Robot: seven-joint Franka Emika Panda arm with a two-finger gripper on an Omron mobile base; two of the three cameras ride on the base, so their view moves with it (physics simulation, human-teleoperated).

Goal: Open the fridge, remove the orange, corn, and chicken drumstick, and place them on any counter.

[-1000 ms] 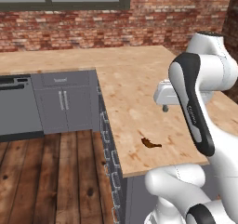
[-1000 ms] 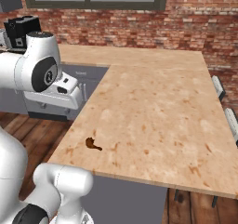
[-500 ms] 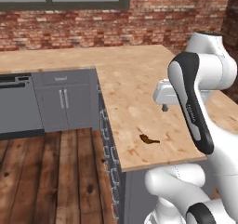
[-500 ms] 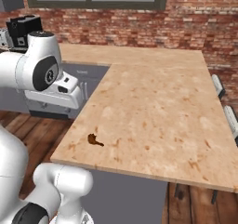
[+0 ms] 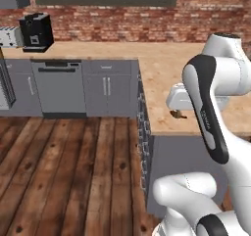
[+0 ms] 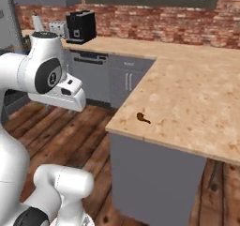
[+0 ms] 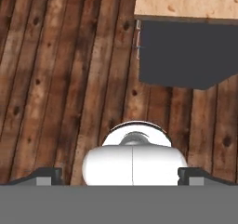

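One L-shaped beige speckled stone counter [image 6: 197, 94] on grey cabinets, above dark wood plank floor [image 5: 63, 171]. One black boxy coffee machine [image 6: 80, 26]. One small reddish-brown drumstick [image 6: 142, 118], bulbous with thin tail, on the counter, well apart from the fingers [image 7: 49, 174], spread wide, empty.

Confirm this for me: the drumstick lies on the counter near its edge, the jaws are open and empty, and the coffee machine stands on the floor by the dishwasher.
One thing is wrong: the coffee machine stands on the counter under the window, not on the floor, as the right base view shows. The rest holds: the drumstick lies near the counter's edge, and the jaws are open and empty.
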